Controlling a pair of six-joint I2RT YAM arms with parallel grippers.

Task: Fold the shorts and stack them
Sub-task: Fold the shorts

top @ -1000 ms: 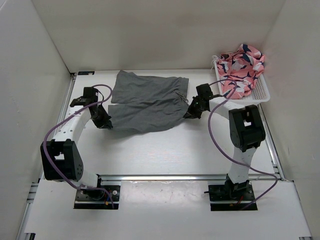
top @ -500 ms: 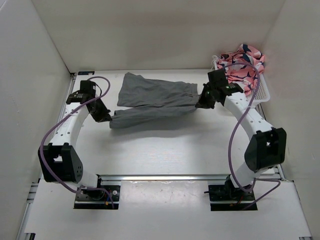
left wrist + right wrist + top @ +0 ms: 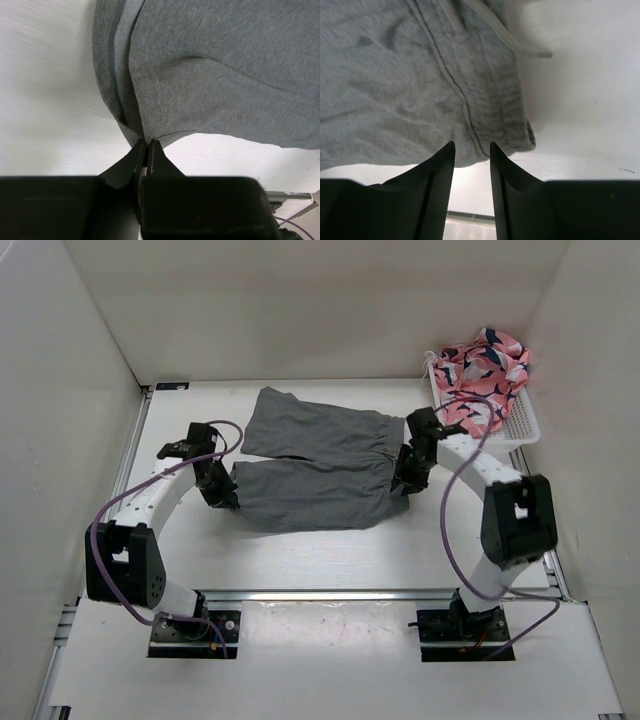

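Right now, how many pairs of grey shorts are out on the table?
1: the grey shorts lie spread across the table's middle. The pink patterned cloth heaped in the white basket, far right, could hide others.

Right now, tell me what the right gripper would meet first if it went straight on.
The shorts: the right gripper, jaws apart, points at their grey waistband edge just beyond its tips. Depth is unclear; the table beneath could come first.

White table bears the grey shorts spread flat mid-surface; a white basket sits far right.
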